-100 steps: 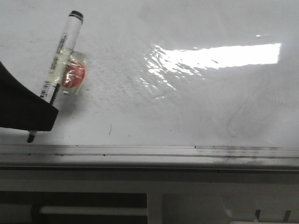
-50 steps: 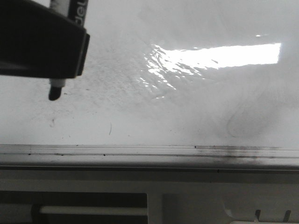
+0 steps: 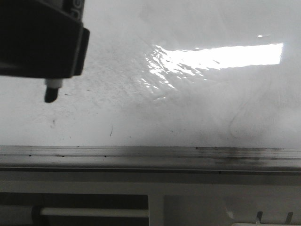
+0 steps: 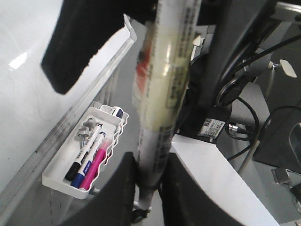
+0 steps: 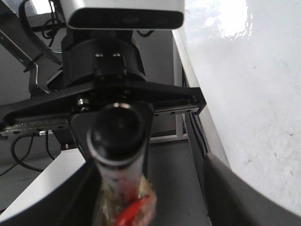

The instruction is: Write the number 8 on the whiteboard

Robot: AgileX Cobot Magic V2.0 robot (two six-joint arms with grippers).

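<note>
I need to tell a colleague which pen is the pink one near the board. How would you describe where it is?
Start at the whiteboard and follow the silver rail along its edge to the small white tray next to it. Several pens lie side by side in the tray. The pink marker is the only bright pink one, beside the blue-capped pen and the black-capped pen.

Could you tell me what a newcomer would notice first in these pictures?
A black gripper fills the front view's upper left, clamping a marker whose dark tip points down at the whiteboard. A bright glare patch lies on the smudged board, upper right. No number 8 shows yet.
</note>
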